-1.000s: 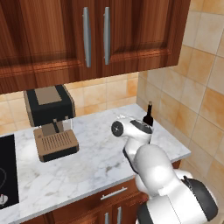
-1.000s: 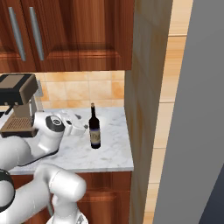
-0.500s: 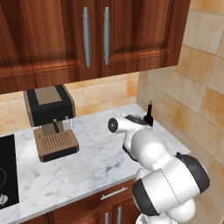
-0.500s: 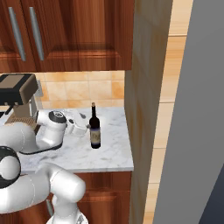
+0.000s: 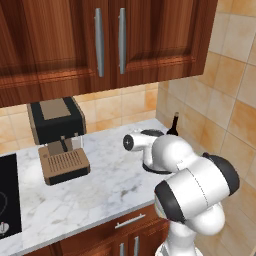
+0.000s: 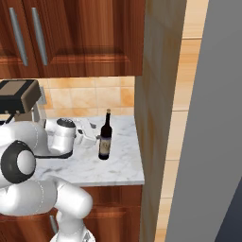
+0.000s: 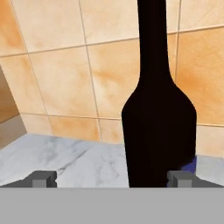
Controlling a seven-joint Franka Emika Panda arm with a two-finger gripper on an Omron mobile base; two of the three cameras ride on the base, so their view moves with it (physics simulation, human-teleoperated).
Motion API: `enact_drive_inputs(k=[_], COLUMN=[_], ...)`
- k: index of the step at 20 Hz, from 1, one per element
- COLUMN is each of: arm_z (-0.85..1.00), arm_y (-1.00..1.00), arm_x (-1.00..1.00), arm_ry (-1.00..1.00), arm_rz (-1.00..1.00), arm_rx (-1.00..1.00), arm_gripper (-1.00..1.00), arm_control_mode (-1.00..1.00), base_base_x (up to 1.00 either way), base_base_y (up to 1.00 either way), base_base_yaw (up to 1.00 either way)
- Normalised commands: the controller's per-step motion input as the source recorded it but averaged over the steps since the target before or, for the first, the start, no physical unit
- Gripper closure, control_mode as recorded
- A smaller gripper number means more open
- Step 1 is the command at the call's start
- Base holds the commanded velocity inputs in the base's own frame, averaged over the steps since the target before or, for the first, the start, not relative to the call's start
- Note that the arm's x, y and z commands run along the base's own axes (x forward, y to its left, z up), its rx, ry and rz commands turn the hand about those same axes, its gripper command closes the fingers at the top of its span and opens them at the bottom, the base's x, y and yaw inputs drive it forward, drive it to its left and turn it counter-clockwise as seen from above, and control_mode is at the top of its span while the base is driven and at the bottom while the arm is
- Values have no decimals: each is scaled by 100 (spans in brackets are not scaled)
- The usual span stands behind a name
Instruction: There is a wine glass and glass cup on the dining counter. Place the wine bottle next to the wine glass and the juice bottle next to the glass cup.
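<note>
1. Wine bottle (image 6: 105, 140): tall, slim, near-black, long narrow neck with a small tan tip; stands tilted to the right on the marble table (image 6: 113, 165) near its right-hand end, close to the tiled back wall (image 6: 85, 97) and the tiled side wall. In the left base view the neck of the wine bottle (image 5: 173, 125) rises just behind the white arm. In the hand view the wine bottle (image 7: 158, 118) stands right of centre, close up, in front of tan tiles

2. Tool (image 7: 111, 178): fingers spread wide, holding nothing; the two dark fingertips (image 7: 43, 178) sit at either side of the bottom of the hand view, the bottle's base between them, nearer the right one. Whether either tip touches the glass cannot be told. In the right base view the tool (image 6: 92, 137) sits just left of the bottle, level with its lower body

3. Arm (image 5: 172, 160): white with dark joints, reaching low over the table toward the corner where the bottle stands

4. Coffee machine (image 5: 57, 135): dark boxy body with a brown ribbed tray in front, on the table well left of the bottle

5. Hob (image 5: 9, 195): black, set into the table at the far left edge of the left base view

6. Wall cabinets (image 5: 107, 40): reddish-brown wood doors with two grey bar handles, above the table
</note>
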Motion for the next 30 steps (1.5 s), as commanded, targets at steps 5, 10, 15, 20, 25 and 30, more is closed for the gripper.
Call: enact_drive_inputs(k=[5, 10, 15, 20, 25, 30], arm_z=[-3, 0, 0, 0, 0, 0], arm_y=[0, -2, -14, -18, -7, -7], arm_x=[-14, -25, -2, 1, -5, -18], arm_ry=[-2, -5, 0, 0, 0, 0], arm_rz=[0, 0, -4, -2, 0, -1], arm_rx=[0, 0, 0, 0, 0, 0], arm_gripper=[-100, -100, -100, -100, -100, -100], arm_control_mode=[-100, -100, -100, -100, -100, -100], base_base_x=[0, 0, 0, 0, 0, 0], base_base_y=[0, 0, 0, 0, 0, 0], base_base_yaw=[0, 0, 0, 0, 0, 0])
